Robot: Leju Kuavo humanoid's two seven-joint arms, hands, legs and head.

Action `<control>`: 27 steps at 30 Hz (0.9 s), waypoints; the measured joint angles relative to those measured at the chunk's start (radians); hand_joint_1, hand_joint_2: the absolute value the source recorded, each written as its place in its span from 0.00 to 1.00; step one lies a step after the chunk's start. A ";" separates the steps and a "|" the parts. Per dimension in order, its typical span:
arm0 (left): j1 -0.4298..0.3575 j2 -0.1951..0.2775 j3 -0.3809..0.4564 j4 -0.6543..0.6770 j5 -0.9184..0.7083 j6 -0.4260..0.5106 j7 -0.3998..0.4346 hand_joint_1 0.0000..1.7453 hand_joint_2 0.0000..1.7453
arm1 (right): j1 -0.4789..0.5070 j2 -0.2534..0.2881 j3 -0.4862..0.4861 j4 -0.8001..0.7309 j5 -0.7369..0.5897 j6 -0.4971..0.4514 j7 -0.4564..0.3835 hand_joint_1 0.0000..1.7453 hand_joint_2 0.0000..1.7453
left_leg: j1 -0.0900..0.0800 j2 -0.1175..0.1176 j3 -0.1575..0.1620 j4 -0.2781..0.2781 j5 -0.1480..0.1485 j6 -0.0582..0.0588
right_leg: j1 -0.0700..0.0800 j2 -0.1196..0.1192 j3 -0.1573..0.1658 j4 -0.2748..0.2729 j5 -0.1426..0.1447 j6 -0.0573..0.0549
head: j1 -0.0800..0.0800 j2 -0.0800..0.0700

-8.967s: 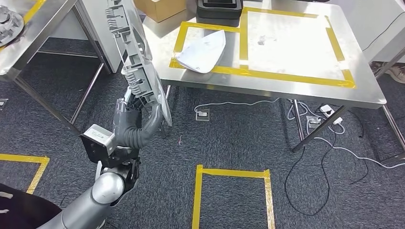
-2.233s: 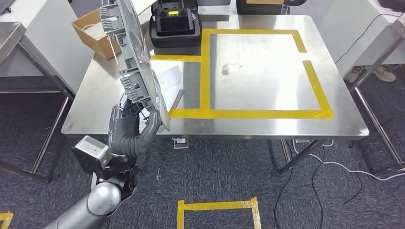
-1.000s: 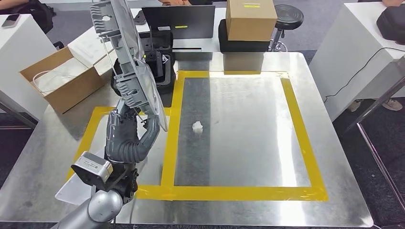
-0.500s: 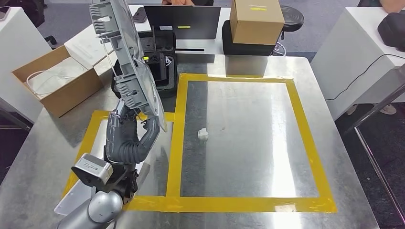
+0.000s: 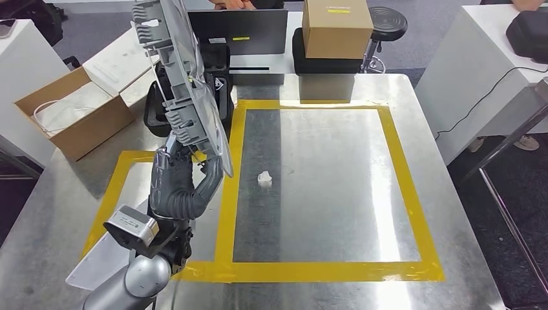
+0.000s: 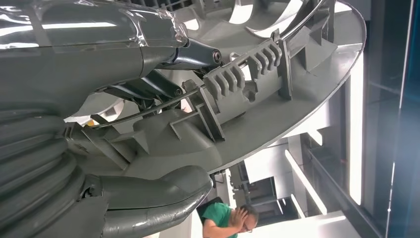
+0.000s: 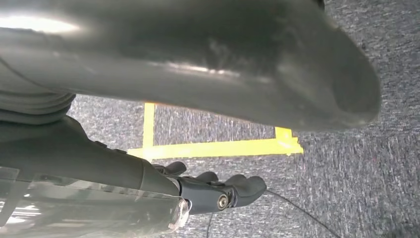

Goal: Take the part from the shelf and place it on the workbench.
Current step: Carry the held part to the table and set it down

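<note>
From my head view, my left hand (image 5: 173, 184) is clamped around the lower edge of the part (image 5: 181, 84), a grey ribbed plastic panel with a clear curved rim, which I hold upright and slightly tilted above the workbench (image 5: 336, 194). The part stands over the yellow tape (image 5: 227, 194) that splits the bench's two marked rectangles, and it is clear of the steel. I count one small white scrap (image 5: 264, 179) inside the larger rectangle, just beside that tape line. One flat white sheet (image 5: 97, 261) lies beneath my forearm, on the far side of the tape from the scrap. Beyond the bench from the tape are two cardboard boxes: an open one (image 5: 71, 116) and a closed one (image 5: 336, 29).

In my left wrist view, my thumb (image 6: 153, 196) and darker fingers (image 6: 163, 57) press on opposite faces of the part (image 6: 277, 99).

In my right wrist view, my right hand (image 7: 218, 191) hangs over grey carpet (image 7: 356, 148) with fingers curled inward, holding nothing.
</note>
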 joint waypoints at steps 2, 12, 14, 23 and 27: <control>-0.003 0.000 -0.002 0.001 0.002 -0.002 0.000 1.00 1.00 | 0.000 0.000 0.000 0.001 0.001 0.000 0.000 0.00 0.00 | 0.000 -0.001 0.000 -0.001 0.001 -0.002 | 0.000 0.000 0.000 0.000 -0.001 -0.001 | 0.000 0.000; -0.067 -0.002 -0.025 0.043 0.047 -0.086 0.131 1.00 1.00 | -0.017 0.000 -0.004 0.001 -0.026 -0.003 -0.057 0.00 0.00 | -0.001 -0.006 0.000 -0.002 0.002 -0.002 | -0.002 -0.001 0.005 -0.006 0.001 -0.001 | 0.001 0.000; -0.095 -0.001 -0.037 0.058 0.006 -0.114 0.233 1.00 1.00 | -0.016 0.000 -0.004 0.001 -0.033 -0.004 -0.066 0.00 0.00 | -0.001 -0.007 0.000 -0.002 0.002 -0.002 | -0.002 -0.001 0.007 -0.008 0.001 0.000 | 0.001 0.000; -0.222 0.007 -0.150 0.142 -0.219 -0.325 0.704 1.00 1.00 | 0.025 0.002 -0.052 0.003 -0.118 -0.011 -0.068 0.00 0.00 | -0.005 -0.010 -0.001 -0.002 0.001 -0.001 | -0.006 -0.003 0.008 -0.010 0.001 0.001 | 0.000 0.000; -0.281 0.020 -0.202 0.164 -0.238 -0.441 0.786 1.00 1.00 | 0.030 0.012 -0.065 0.003 -0.121 -0.010 -0.068 0.00 0.00 | -0.005 -0.009 -0.001 -0.002 0.001 -0.001 | -0.006 -0.003 0.008 -0.010 0.001 0.001 | 0.001 0.000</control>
